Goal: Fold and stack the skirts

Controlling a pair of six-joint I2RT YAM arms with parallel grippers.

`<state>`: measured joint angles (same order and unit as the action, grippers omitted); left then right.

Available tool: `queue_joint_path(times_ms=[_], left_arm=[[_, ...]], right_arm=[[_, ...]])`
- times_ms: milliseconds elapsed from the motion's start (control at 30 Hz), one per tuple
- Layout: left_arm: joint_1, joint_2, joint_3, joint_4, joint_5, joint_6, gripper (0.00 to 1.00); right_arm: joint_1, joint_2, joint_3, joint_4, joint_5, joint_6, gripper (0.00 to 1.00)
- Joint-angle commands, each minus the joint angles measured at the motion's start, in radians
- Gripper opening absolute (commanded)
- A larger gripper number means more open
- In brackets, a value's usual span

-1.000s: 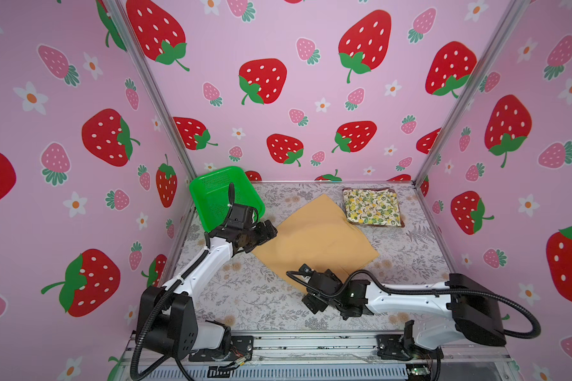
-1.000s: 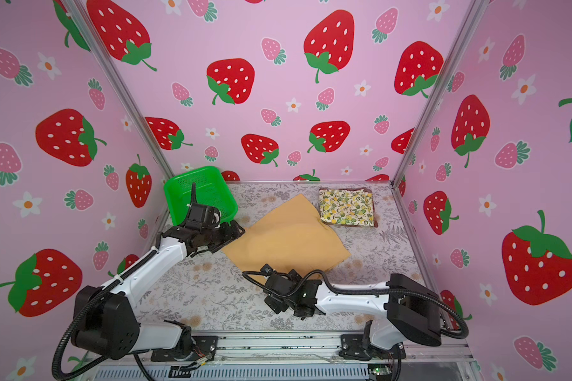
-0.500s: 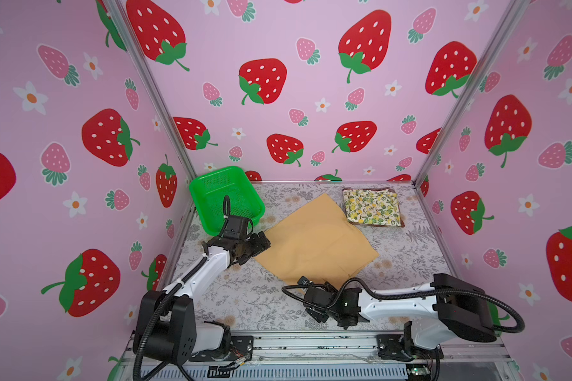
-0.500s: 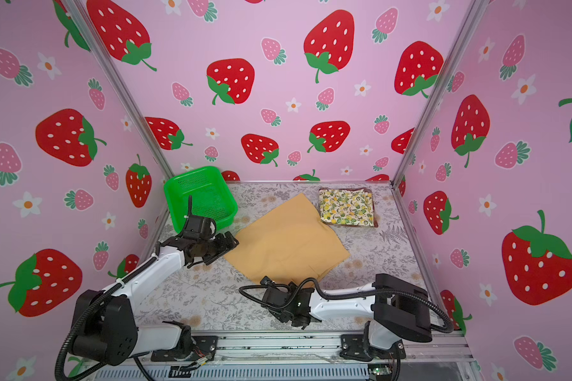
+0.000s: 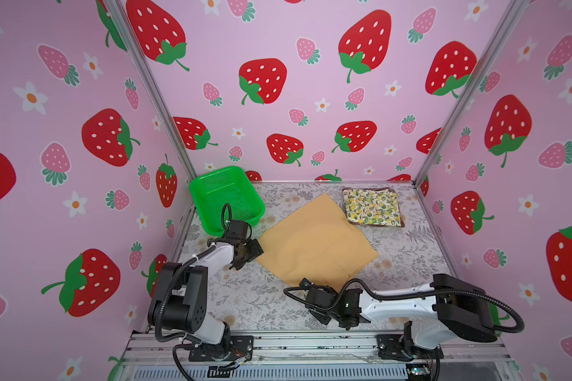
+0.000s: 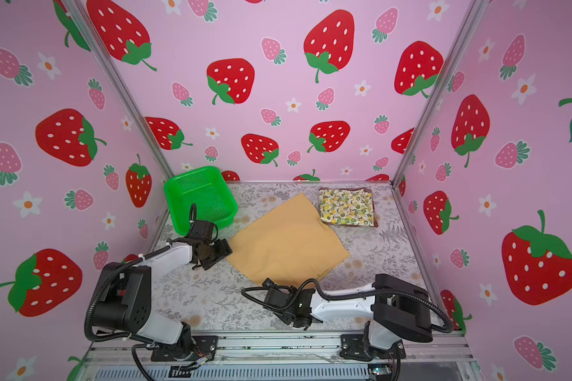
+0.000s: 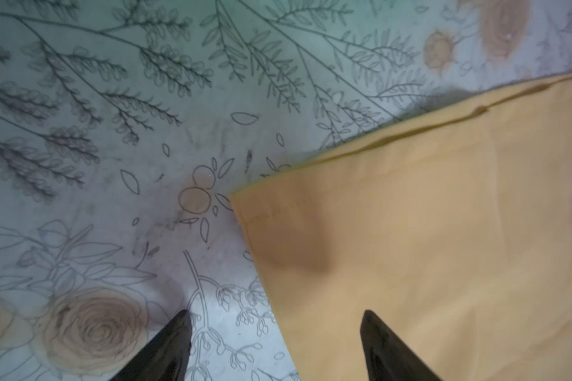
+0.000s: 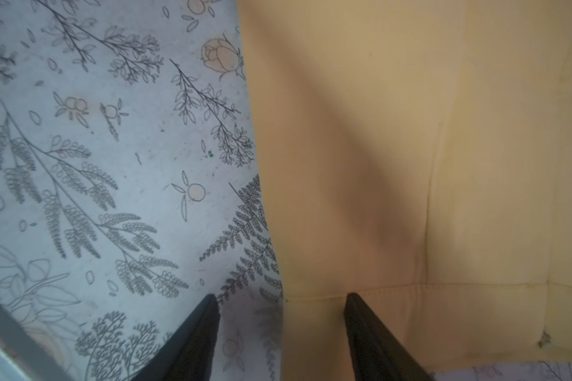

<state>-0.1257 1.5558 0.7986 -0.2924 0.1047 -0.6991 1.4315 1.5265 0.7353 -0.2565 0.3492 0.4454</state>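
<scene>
Lemon skirt (image 5: 372, 207) lay folded atop plaid skirt (image 5: 377, 225), well apart from basket (image 5: 227, 198). Mustard skirt (image 5: 314, 240), near basket, lay spread, unstacked. Left gripper (image 7: 274, 315) and right gripper (image 8: 280, 297) straddled its edges, fingers wide, empty.

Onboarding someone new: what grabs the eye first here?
Pink strawberry walls surround everything. The mustard skirt lies spread in the middle, the left gripper and right gripper each open astride an edge. A folded lemon skirt sits at the far right, a green basket at the far left.
</scene>
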Motion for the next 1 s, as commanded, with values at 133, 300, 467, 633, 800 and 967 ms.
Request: queue_joint_path(times_ms=[133, 300, 467, 633, 800, 967], left_arm=[[0.015, 0.134, 0.034, 0.066, -0.021, 0.002, 0.72], [0.014, 0.161, 0.034, 0.078, -0.017, -0.001, 0.61], [0.015, 0.125, -0.009, 0.092, -0.026, -0.015, 0.58], [0.014, 0.088, -0.051, 0.107, -0.031, -0.031, 0.57], [0.014, 0.07, -0.087, 0.133, -0.03, -0.046, 0.48], [0.014, 0.082, -0.091, 0.147, -0.021, -0.047, 0.36]], right_arm=[[0.009, -0.034, -0.009, -0.027, -0.008, 0.025, 0.63], [0.009, -0.057, -0.022, -0.032, -0.002, 0.039, 0.63], [0.009, -0.057, -0.028, -0.026, -0.007, 0.044, 0.63], [0.01, -0.041, -0.024, -0.021, -0.009, 0.044, 0.63], [0.01, -0.034, -0.022, -0.017, -0.012, 0.049, 0.63], [0.01, -0.029, -0.022, -0.02, -0.007, 0.052, 0.64]])
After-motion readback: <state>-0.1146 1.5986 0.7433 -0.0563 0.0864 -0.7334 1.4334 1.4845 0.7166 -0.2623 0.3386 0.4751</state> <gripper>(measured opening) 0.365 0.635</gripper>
